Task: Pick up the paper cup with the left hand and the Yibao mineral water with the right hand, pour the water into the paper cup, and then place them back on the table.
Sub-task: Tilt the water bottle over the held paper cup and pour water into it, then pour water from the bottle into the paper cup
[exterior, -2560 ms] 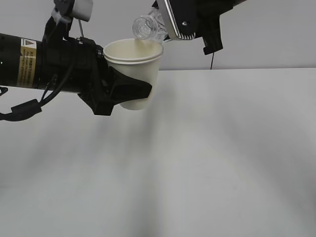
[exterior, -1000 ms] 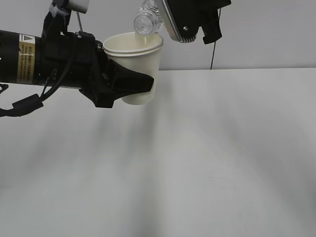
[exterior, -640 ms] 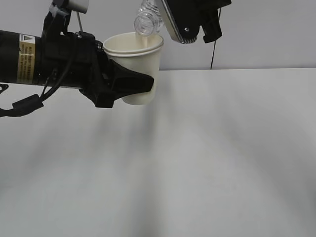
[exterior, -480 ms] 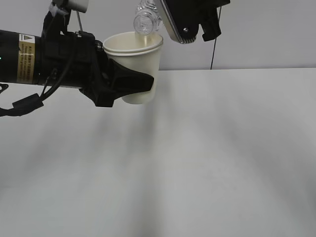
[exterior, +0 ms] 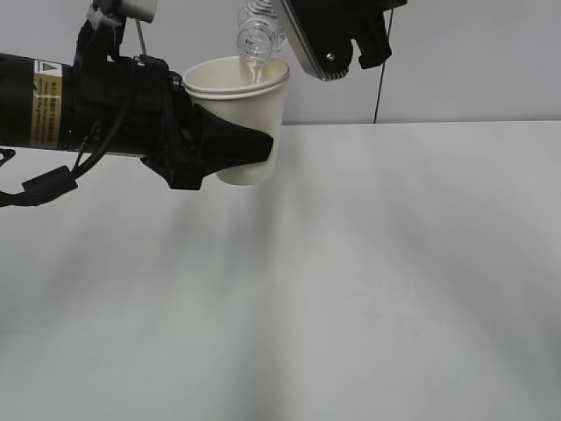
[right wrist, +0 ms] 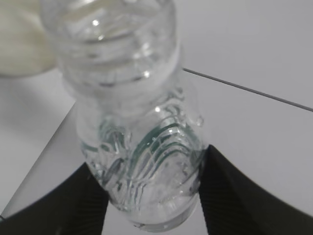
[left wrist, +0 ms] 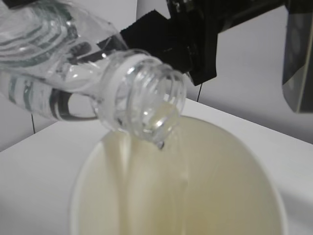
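Scene: a white table (exterior: 394, 263), with two black arms meeting in the air at its far left.
Change: over the last few seconds the bottle (exterior: 256, 33) has tipped steeper and slid in over the cup (exterior: 241, 118), which has itself risen a little; its open mouth, earlier beside the far rim, now points down into the cup.
Meaning: the pour looks under way. In the left wrist view a thin clear stream runs from the bottle's neck down the cup's cream inner wall. How full the cup is cannot be told. Putting both back on the table is not yet done.
Cup: held upright and clear of the table, at the far left.
Left hand (exterior: 232, 149): clamped around the cup's lower half, one black finger crossing its near side; the arm reaches in level from the left edge, yellow label facing the camera.
Bottle: capless, tilted neck-down, mouth just above the cup's rim, not touching so far as can be seen.
Right hand (right wrist: 151, 196): gripping the bottle's ribbed body between its two dark fingers; the arm comes down from the top of the scene, its silver camera block angled toward the cup.
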Motion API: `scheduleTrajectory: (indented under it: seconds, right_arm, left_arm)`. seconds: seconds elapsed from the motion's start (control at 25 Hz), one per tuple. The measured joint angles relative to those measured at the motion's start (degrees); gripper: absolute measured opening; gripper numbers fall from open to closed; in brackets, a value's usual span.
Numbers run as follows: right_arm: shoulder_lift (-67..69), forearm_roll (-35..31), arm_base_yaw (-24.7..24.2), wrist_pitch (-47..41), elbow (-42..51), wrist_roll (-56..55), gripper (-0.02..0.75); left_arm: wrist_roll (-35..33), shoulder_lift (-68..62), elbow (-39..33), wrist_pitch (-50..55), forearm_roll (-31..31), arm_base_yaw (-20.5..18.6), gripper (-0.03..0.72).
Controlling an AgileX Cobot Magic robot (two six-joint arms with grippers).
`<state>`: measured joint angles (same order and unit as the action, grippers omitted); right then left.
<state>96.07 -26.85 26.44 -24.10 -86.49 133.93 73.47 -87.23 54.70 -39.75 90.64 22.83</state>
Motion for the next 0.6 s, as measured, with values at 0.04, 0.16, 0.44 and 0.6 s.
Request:
scheduleTrajectory:
  seconds: [0.04,0.16,0.44,0.6]
  right_arm:
    - [0.0,0.0,0.0,0.0,0.0,0.2,0.428]
    - [0.0,0.0,0.0,0.4,0.0,0.4,0.428]
    - [0.0,0.0,0.0,1.7,0.0,0.7,0.428]
    - [0.0,0.1,0.0,2.6,0.0,1.0,0.428]
  left_arm:
    - [0.0,0.0,0.0,0.0,0.0,0.0,0.367]
    - [0.0,0.0,0.0,0.0,-0.1,0.0,0.366]
    - [0.0,0.0,0.0,-0.3,0.0,0.0,0.367]
    - [0.0,0.0,0.0,-0.7,0.0,0.0,0.367]
